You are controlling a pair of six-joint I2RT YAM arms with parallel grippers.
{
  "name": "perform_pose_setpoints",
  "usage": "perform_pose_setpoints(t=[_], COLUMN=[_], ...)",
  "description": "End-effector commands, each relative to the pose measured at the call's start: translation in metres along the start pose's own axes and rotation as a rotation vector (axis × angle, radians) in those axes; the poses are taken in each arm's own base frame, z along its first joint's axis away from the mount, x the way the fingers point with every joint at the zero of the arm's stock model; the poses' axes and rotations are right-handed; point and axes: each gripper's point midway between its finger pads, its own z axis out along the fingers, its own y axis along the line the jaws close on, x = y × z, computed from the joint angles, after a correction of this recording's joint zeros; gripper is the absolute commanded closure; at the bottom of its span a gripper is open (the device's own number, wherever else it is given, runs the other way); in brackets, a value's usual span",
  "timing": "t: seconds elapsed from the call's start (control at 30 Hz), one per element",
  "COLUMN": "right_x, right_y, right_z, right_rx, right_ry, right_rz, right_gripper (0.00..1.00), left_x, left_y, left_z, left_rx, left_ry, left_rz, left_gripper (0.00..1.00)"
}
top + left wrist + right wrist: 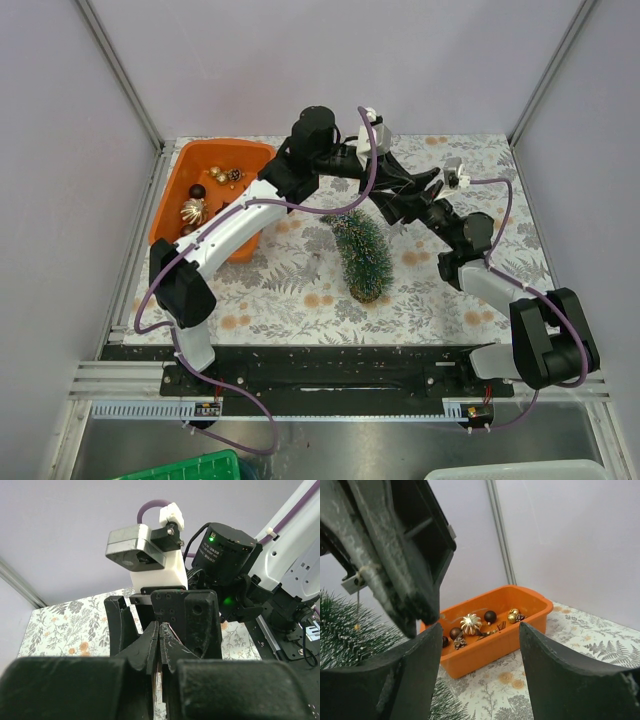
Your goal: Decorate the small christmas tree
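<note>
At the middle of the floral-print table [280, 295] I see the small christmas tree [362, 258] standing upright, its top just below both grippers. My left gripper [159, 647] is pinched tight, with a thin thread [357, 597] hanging by its tips above the bristles. My right gripper [480, 635] faces it, jaws wide and empty. Well off to the left, the orange tub [178, 185] holds gold and brown ornaments [471, 623]

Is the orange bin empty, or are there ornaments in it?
Not empty. The bin holds several gold and brown ornaments, visible from above and from the right wrist.
</note>
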Motion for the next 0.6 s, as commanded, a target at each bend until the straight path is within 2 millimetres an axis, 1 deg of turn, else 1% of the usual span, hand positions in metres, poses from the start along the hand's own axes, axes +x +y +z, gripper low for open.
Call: perform_pose_setpoints(t=[0.0, 0.1, 0.27, 0.43, 0.57], right_x=[-0.03, -0.033, -0.049, -0.071, -0.074], right_y=[0.036, 0.032, 0.03, 0.038, 0.041], right_z=[-0.002, -0.005, 0.005, 0.015, 0.018], right_rx=[-0.175, -0.143, -0.14, -0.174, -0.192], right_ry=[-0.107, -0.125, -0.17, -0.211, -0.211], right_rz=[-0.141, -0.137, -0.129, -0.143, -0.14], right_gripper=[0.3, 0.29, 0.29, 0.3, 0.33], left_x=[-0.041, -0.043, -0.042, -0.039, -0.04], left_y=[-0.002, -0.001, -0.002, -0.001, -0.003], left_z=[-0.007, -0.007, -0.006, -0.004, -0.004], left_rx=[0.017, 0.016, 0.023, 0.014, 0.031], left_ry=[-0.061, -0.063, -0.064, -0.063, -0.067], left_rz=[0.091, 0.103, 0.095, 0.067, 0.07], left_gripper=[0.94, 0.94, 0.94, 0.94, 0.94])
